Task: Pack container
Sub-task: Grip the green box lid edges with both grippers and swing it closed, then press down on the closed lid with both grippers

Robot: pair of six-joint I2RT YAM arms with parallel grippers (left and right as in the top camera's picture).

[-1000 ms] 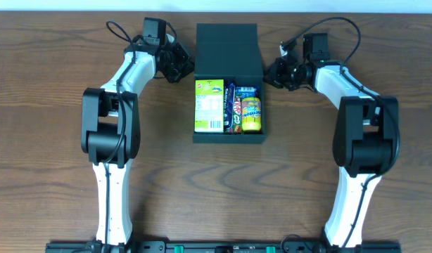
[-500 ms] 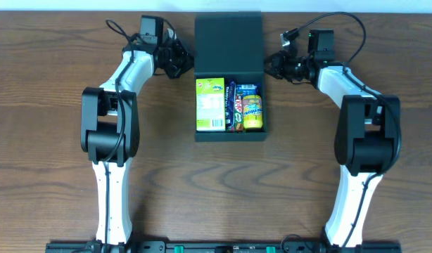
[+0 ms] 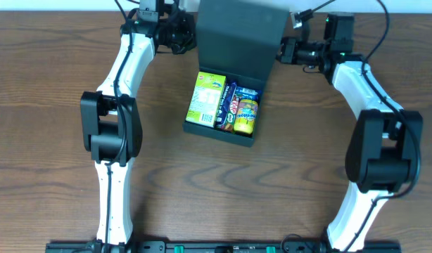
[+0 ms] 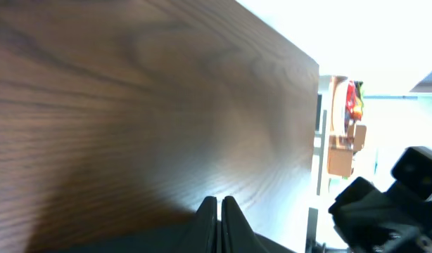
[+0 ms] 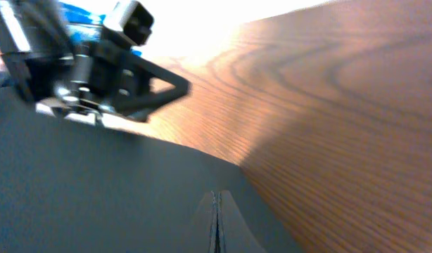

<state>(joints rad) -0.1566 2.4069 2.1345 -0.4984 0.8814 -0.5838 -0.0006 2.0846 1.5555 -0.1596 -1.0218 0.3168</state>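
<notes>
The dark teal container (image 3: 220, 133) sits at the table's middle, skewed, its near end turned left. It holds a yellow-green packet (image 3: 206, 99), a red bar (image 3: 230, 109) and a blue and yellow packet (image 3: 248, 114). Its hinged flap lid (image 3: 240, 35) stands raised at the far end. My left gripper (image 3: 188, 36) is shut behind the lid's left side and my right gripper (image 3: 280, 50) is shut behind its right side, both pushing it up. The left wrist view shows closed fingers (image 4: 218, 204) above the dark lid (image 4: 131, 242). The right wrist view shows closed fingers (image 5: 215, 200) on the lid (image 5: 96, 183).
Wood-grain table (image 3: 54, 140) all round the container. The table's far edge (image 3: 61, 13) lies just behind both grippers. The right wrist view shows the left arm's wrist (image 5: 96, 67) beyond the lid.
Both grippers moved toward the table's far edge and lifted the lid upright. The container turned askew and slid a little to the left.
</notes>
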